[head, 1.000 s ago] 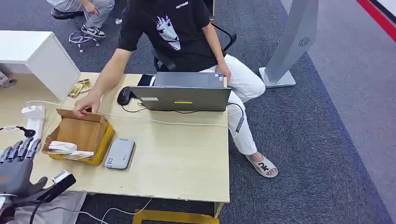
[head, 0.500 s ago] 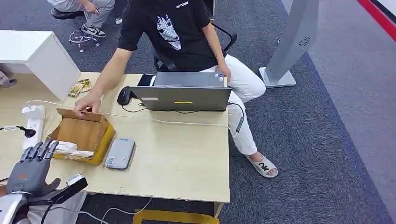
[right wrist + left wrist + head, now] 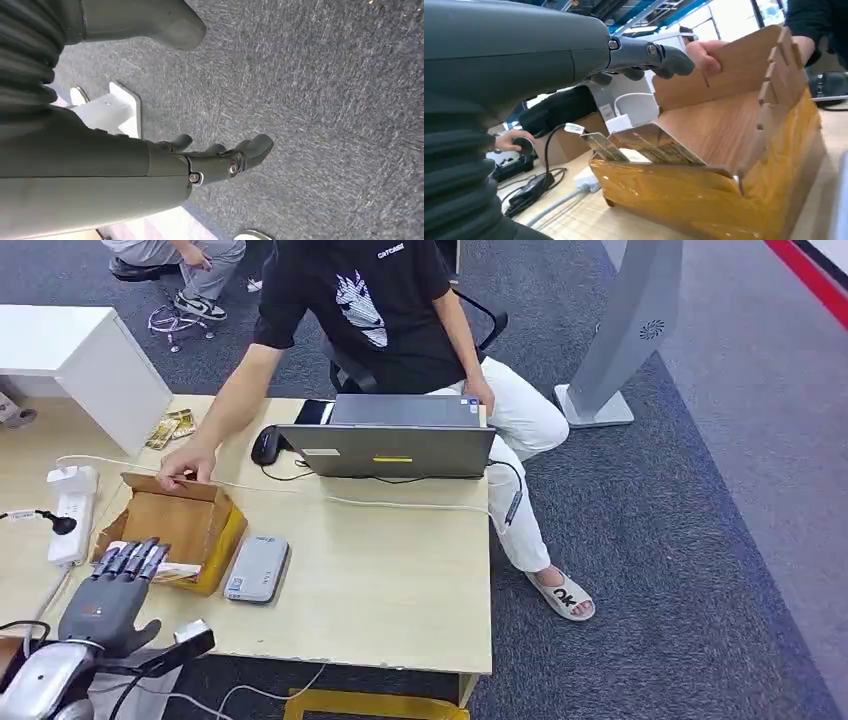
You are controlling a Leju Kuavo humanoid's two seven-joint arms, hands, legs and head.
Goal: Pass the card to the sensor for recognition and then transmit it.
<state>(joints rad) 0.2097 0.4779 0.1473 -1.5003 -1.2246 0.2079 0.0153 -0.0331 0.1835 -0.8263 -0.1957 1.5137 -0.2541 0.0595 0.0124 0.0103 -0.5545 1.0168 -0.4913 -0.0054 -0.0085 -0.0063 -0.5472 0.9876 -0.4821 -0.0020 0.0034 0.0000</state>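
My left hand [image 3: 112, 595] moved forward from table edge, now over near rim of cardboard box [image 3: 178, 525], fingers straight, close together, holding nothing. Person's hand [image 3: 186, 464] still grips box's far flap. Cards [image 3: 651, 145] lie inside box. Grey reader [image 3: 257, 568] just beside box; laptop [image 3: 390, 437] beyond. Right hand [image 3: 220, 160] hangs over carpet, fingers loosely curled, empty.
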